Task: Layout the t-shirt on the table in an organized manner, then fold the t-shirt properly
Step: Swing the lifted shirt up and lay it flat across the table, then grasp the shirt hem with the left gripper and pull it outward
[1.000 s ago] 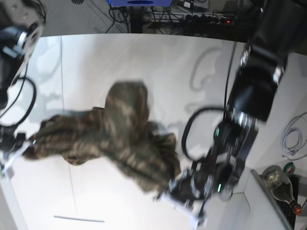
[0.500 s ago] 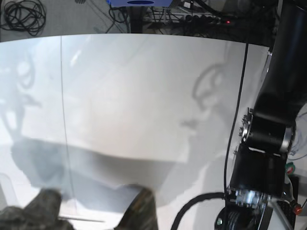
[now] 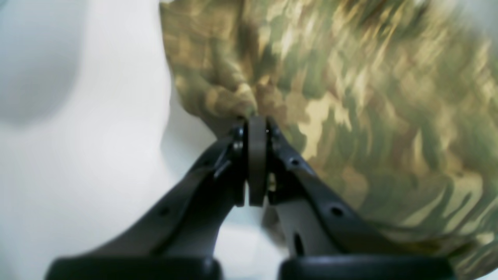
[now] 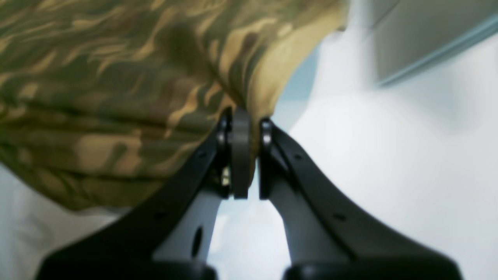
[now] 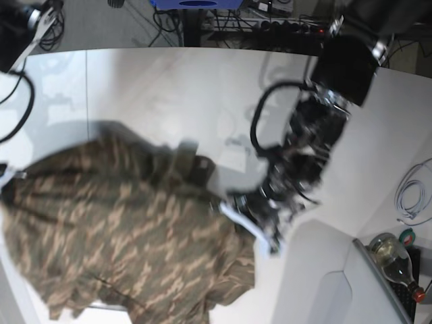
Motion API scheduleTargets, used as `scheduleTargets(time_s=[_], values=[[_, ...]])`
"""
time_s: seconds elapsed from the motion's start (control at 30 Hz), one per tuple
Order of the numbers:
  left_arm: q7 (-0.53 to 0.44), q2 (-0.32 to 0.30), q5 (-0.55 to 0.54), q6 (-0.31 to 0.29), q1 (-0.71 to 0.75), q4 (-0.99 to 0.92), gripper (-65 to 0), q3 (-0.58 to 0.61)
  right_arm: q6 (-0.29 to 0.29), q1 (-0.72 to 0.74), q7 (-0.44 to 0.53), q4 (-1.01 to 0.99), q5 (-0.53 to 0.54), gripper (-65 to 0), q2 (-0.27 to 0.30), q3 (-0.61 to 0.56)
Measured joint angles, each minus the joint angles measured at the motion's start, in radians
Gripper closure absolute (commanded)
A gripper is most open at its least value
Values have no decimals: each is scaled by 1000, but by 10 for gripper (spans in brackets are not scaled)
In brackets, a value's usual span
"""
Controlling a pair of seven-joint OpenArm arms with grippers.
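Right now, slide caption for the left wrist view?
Left gripper pinches the camouflage t-shirt above the white table.

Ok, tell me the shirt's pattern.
Camouflage in olive, brown and tan; the shirt shows it best in the left wrist view.

No words, numbers, labels or signs can be read anywhere in these pictures.
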Motion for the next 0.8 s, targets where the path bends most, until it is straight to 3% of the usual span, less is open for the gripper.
scheduleTargets(time_s=[0.1,0.23,0.63,0.67,0.8], values=[[-42,37,118,-11,99,-37,0,28,-8,-83,70,-95,-9,0,-32,5],[-78,48,170,-14,149,-47,0,24,-4,-134,85,-144,-7,0,-36,6],[-96,34,167,-1,231,-111,0,17,-5,-158,94,-219,-5,0,-34,6],[-97,33,167,-1,238,-111,-16,16,-5,-161,93,-222,-5,0,-34,6],[-94,32,163,-15,302,-72,-260,-47,-6,-188,96,-220,-5,0,-30,6]])
